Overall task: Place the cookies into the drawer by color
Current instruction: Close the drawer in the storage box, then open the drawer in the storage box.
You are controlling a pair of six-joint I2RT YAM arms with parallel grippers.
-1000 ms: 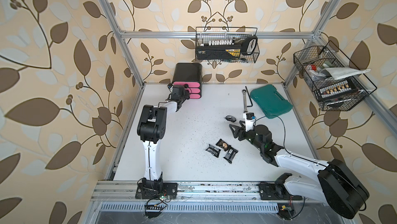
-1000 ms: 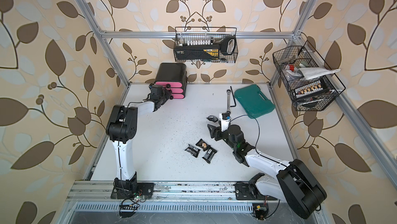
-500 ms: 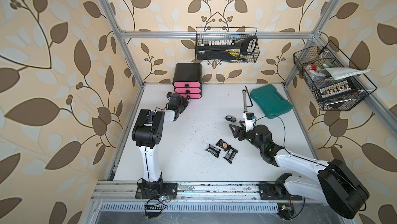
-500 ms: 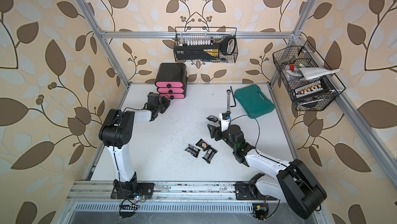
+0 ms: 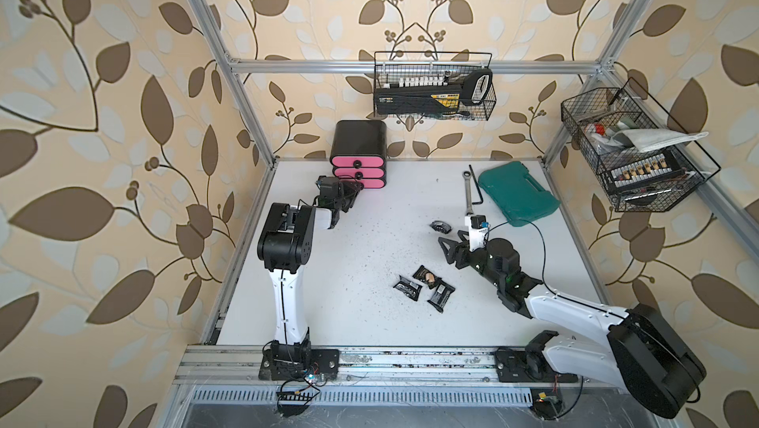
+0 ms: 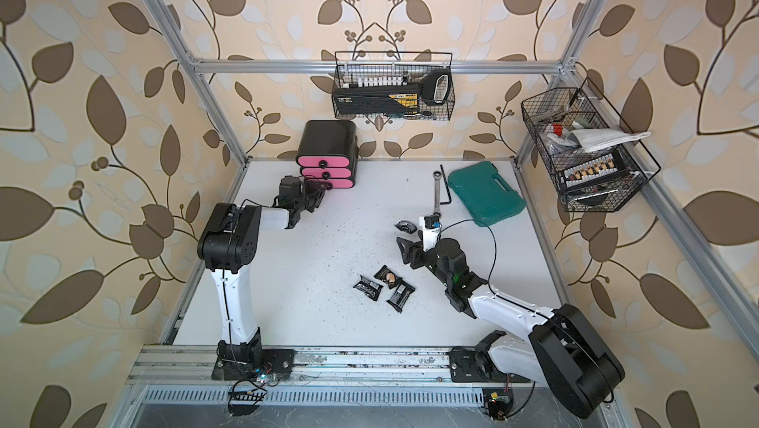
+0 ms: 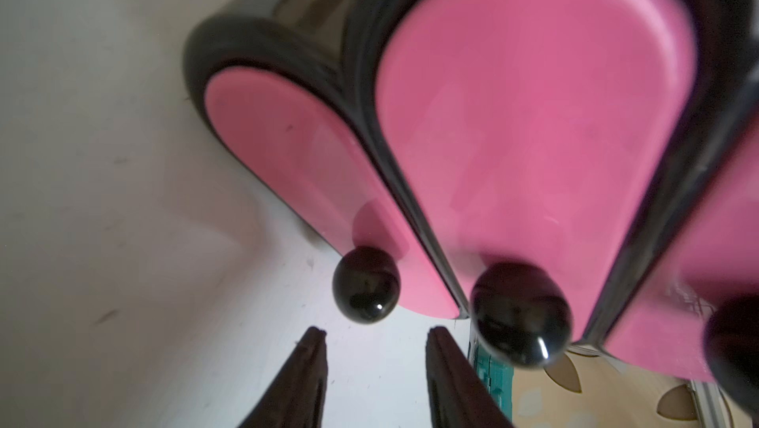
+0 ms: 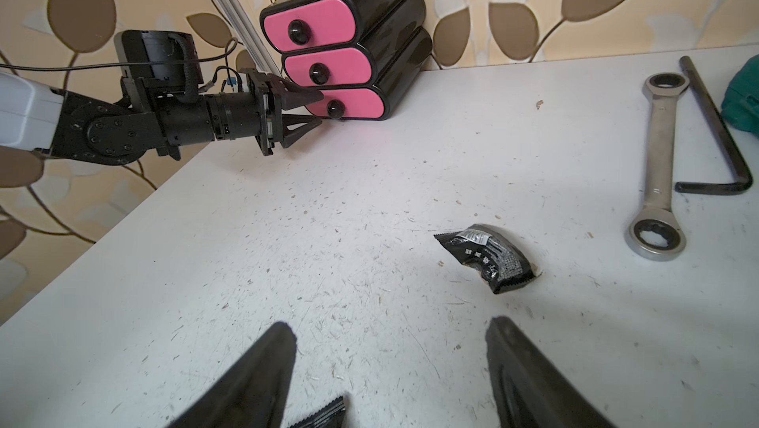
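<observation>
The drawer (image 5: 359, 154) (image 6: 326, 154) is a black cabinet at the back left, with all three pink fronts closed. My left gripper (image 5: 355, 191) (image 6: 322, 189) (image 7: 376, 333) is open, its tips just short of the bottom drawer's round knob (image 7: 365, 284) (image 8: 334, 107) and holding nothing. Three black cookies (image 5: 425, 288) (image 6: 386, 286) lie together mid-table. A fourth black packet (image 5: 439, 225) (image 8: 488, 257) lies apart, just beyond my right gripper (image 5: 449, 241) (image 6: 406, 245) (image 8: 390, 327), which hovers open and empty over bare table.
A teal tool case (image 5: 517, 191), a ratchet wrench (image 5: 467, 191) (image 8: 657, 159) and a black hex key (image 8: 714, 130) lie at the back right. Wire baskets hang on the back wall (image 5: 433, 89) and the right wall (image 5: 632, 150). A packet's serrated edge (image 8: 320, 413) shows beneath my right gripper.
My left arm's elbow has swung left and the gripper, shut at the drawer fronts a second ago, has drawn back slightly and opened. The right arm and the packets have not moved.
</observation>
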